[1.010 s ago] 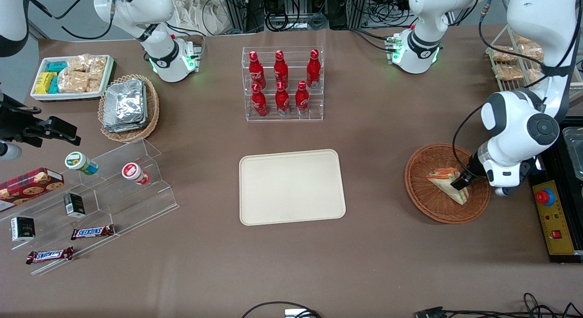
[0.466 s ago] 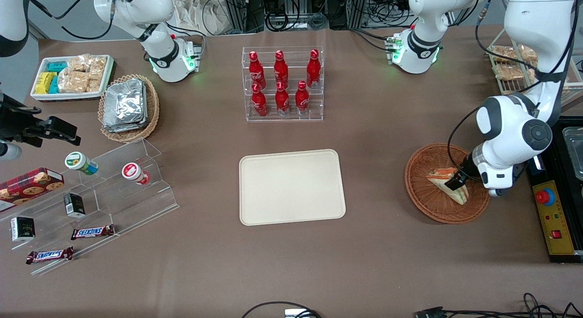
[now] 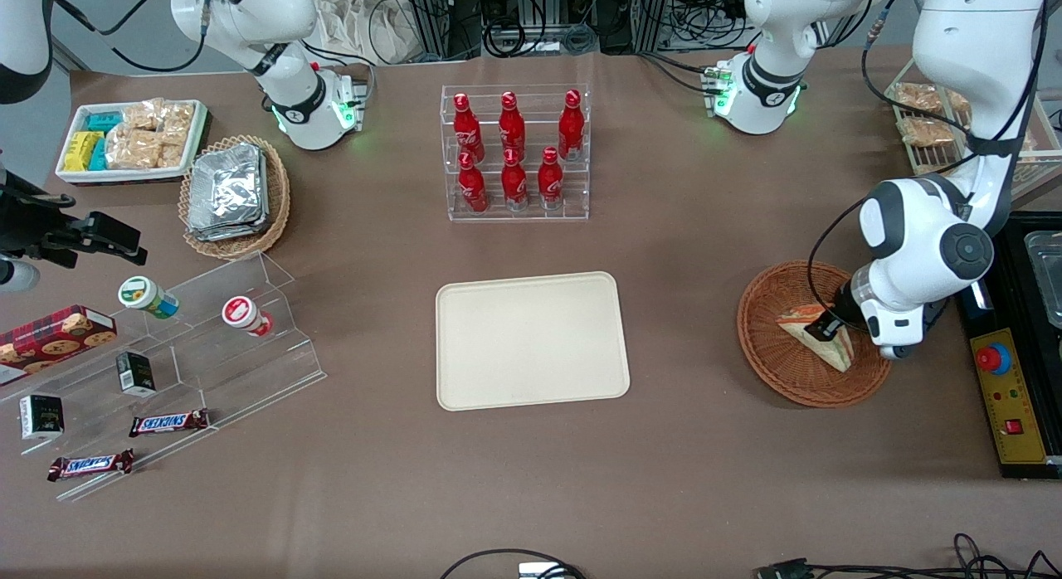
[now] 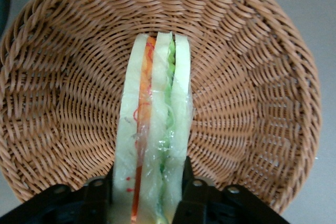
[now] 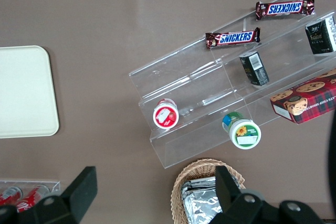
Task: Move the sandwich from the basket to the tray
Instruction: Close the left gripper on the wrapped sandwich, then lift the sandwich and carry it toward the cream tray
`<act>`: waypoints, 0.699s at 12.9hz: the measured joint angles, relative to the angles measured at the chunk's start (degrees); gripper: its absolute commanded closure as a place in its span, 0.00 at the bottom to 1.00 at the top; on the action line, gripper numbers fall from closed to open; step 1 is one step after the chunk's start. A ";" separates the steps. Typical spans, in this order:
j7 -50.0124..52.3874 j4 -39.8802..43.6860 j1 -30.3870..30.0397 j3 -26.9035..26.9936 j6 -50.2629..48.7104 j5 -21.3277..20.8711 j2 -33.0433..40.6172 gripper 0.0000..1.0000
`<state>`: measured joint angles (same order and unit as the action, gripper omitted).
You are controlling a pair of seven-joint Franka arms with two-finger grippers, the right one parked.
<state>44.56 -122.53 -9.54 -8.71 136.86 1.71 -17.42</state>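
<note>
1 sandwich [image 4: 155, 124] sits in the basket [image 3: 776, 372] near the table's working-arm edge, our gripper [image 4: 147, 195] pinching it from both sides, so we judge the grasp made and lifting toward the central tray [image 3: 531, 340] next.

The sandwich [image 3: 817, 332] lies in the basket [image 3: 767, 355], tool [image 3: 826, 327] astride it, tray [image 3: 531, 340] well apart.

gripper [image 3: 826, 328] down on sandwich [image 3: 817, 335] inside round wicker basket [image 3: 767, 338]; cream tray [image 3: 531, 340] sits bare mid-table.
</note>
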 measured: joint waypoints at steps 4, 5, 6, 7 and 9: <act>-0.01 11.42 0.27 -0.70 -17.63 0.01 1.21 1.00; -0.22 16.29 0.29 -1.74 -23.47 0.00 1.45 1.00; -0.52 21.05 0.44 -3.21 -28.29 0.00 1.52 1.00; -0.95 25.48 0.94 -4.89 -31.89 0.01 1.42 1.00; -1.18 32.40 3.79 -7.48 -35.33 0.03 0.24 1.00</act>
<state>43.38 -90.13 -5.75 -16.19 101.53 1.74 -17.18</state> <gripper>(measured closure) 0.819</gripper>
